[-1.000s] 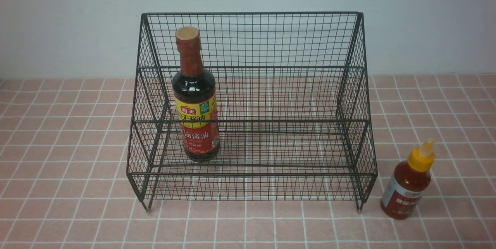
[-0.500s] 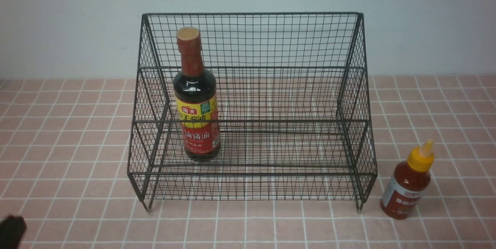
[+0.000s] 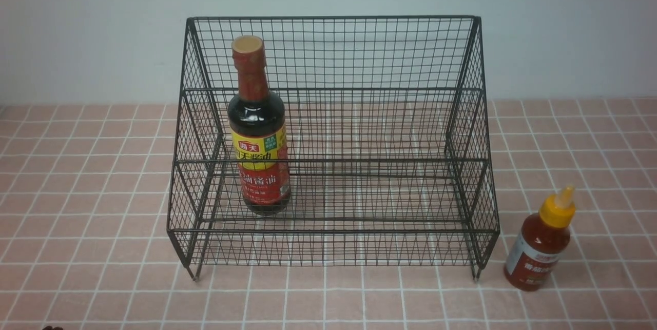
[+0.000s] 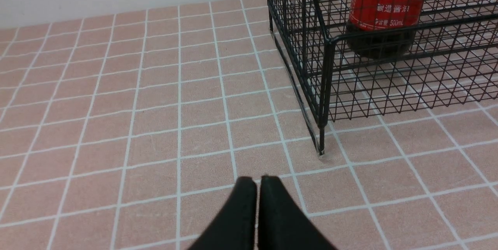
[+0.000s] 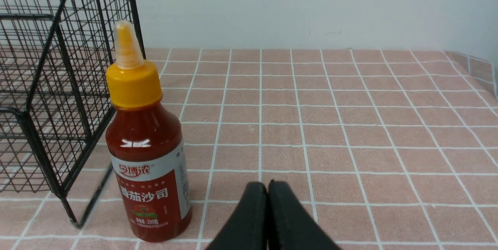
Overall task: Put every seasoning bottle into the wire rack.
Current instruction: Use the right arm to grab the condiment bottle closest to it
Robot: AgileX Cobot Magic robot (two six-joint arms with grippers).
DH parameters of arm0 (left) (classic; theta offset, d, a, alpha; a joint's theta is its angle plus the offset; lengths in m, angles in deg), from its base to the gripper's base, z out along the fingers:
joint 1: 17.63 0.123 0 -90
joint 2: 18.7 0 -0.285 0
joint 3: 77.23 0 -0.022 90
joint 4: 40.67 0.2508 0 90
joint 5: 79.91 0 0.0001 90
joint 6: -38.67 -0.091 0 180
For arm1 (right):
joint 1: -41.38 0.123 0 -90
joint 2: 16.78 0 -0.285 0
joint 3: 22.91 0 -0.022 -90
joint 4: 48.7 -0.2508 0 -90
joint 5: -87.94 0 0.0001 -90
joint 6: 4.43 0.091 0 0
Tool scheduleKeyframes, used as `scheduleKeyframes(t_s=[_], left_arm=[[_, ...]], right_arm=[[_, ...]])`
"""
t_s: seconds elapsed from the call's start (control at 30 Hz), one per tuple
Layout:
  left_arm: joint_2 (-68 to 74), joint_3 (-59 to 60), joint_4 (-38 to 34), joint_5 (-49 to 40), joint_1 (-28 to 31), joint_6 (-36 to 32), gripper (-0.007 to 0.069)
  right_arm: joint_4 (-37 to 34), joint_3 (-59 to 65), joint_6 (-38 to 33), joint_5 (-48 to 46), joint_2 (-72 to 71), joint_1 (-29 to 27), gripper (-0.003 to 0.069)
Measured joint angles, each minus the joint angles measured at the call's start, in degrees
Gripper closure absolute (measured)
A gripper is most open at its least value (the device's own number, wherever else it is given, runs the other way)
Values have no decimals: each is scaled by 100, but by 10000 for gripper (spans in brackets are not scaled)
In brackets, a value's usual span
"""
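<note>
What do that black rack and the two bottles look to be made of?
The wire rack looks like thin metal rod, coated black: a fine rigid grid. The soy-sauce bottle shows a glossy, reflective dark shoulder: glass or hard plastic, I cannot tell which. The red sauce bottle seems clear plastic, with an opaque yellow plastic cap and translucent nozzle tip.

Pale wall point(image 3: 102, 27); pink, perhaps cloth-covered, tiled tabletop point(image 3: 77, 166)
</note>
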Motion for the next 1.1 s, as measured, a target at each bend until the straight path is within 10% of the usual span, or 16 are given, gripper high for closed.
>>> scheduleKeyframes(t_s=[0.87,1.1], left_arm=[[0,0,0,-5,0,0,631],[0,0,0,-17,0,0,631]], right_arm=[[0,0,0,0,0,0,668],[-419,44,454,1485,0,0,668]])
